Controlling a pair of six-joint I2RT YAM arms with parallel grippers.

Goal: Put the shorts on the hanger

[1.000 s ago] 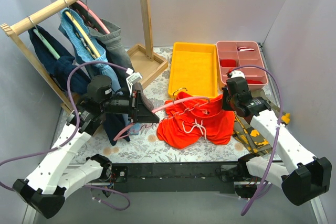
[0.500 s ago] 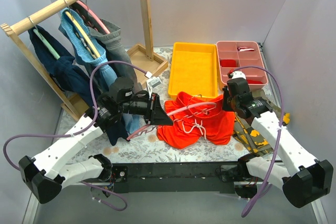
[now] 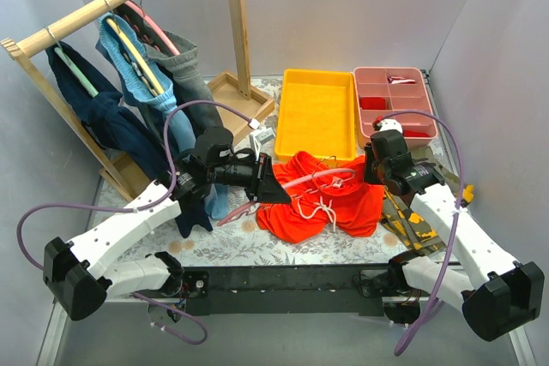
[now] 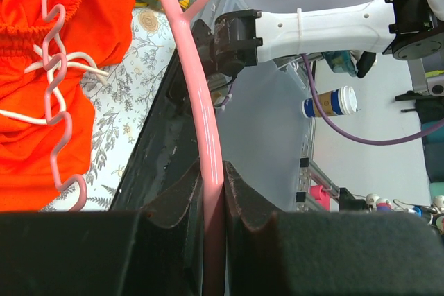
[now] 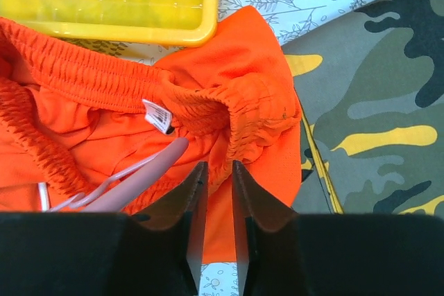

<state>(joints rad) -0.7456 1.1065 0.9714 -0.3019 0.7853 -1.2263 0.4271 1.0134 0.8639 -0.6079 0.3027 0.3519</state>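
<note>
The orange-red shorts [image 3: 322,199] lie bunched on the floral table, with the white drawstring on top. My left gripper [image 3: 273,188] is shut on the pink hanger [image 3: 313,175], which reaches right across the shorts' waistband. In the left wrist view the hanger [image 4: 189,53] runs straight out from between the closed jaws, with the shorts [image 4: 41,102] at the left. My right gripper [image 3: 377,169] is slightly open at the waistband's right corner. In the right wrist view the elastic band [image 5: 257,112] is at the jaw tips, and the hanger's end [image 5: 146,171] pokes into the shorts' opening beside them.
A wooden rack [image 3: 103,6] at the back left holds denim garments on yellow, green and pink hangers. A yellow tray [image 3: 316,113] and a pink compartment tray [image 3: 395,100] stand behind the shorts. A camouflage garment [image 3: 412,220] lies under my right arm.
My left arm has moved right with the hanger, sliding its end further across the shorts towards my right gripper. The right arm has barely moved.
</note>
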